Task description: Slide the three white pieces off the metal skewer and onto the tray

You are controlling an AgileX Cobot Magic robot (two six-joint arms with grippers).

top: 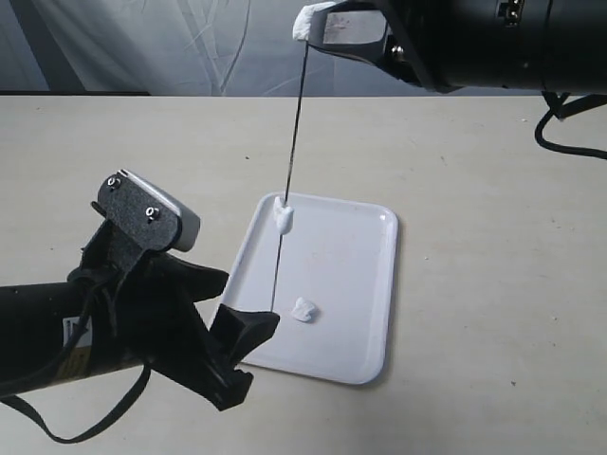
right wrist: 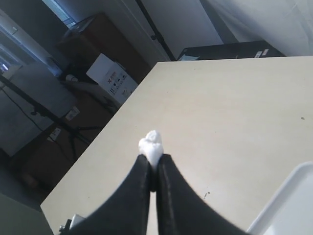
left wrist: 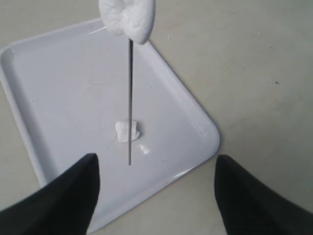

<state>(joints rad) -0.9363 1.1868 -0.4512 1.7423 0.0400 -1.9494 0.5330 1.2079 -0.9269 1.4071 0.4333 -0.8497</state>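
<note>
My right gripper (top: 327,24) is high above the tray (top: 365,284), shut on a white piece (top: 305,21) at the top end of the metal skewer (top: 294,133). The skewer hangs nearly upright, its tip just over the tray. A second white piece (top: 283,218) sits partway down the rod. The third piece (top: 304,309) lies loose on the tray. In the left wrist view the threaded piece (left wrist: 128,17), the skewer (left wrist: 130,98) and the loose piece (left wrist: 128,130) show over the tray (left wrist: 58,88). My left gripper (left wrist: 154,196) is open at the tray's near corner, empty. The right wrist view shows the pinched piece (right wrist: 151,143) between its shut fingers (right wrist: 142,181).
The pale tabletop (top: 493,237) surrounds the tray on all sides. A black cable (top: 560,133) hangs off the right arm. Beyond the table's far edge stand dark stands and boxes (right wrist: 110,73). A tray corner (right wrist: 288,205) shows in the right wrist view.
</note>
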